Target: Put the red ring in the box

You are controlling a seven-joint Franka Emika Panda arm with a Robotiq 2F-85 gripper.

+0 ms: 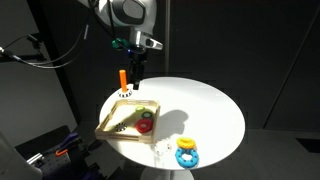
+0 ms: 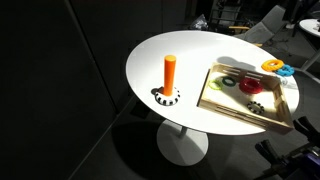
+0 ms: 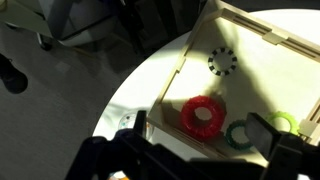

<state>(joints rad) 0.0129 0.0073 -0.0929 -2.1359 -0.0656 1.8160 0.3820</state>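
The red ring [image 3: 203, 116] lies flat inside the box [image 3: 250, 25], a shallow light-wood tray, near one of its walls. It shows in both exterior views [image 1: 146, 125] [image 2: 250, 86], as does the box [image 1: 108, 122] [image 2: 240, 113]. My gripper [image 3: 212, 140] is open and empty, with its dark fingers on either side of the ring in the wrist view. In an exterior view my gripper [image 1: 135, 70] hangs well above the box's far edge. It is out of sight in the exterior view taken from the table's other side.
A thin green ring [image 3: 241, 133] and a black toothed ring [image 3: 222, 61] also lie in the box. An upright orange peg [image 2: 170, 72] stands on the round white table [image 2: 150, 55]. A blue ring [image 1: 187, 155] and a yellow piece [image 1: 186, 144] lie outside the box.
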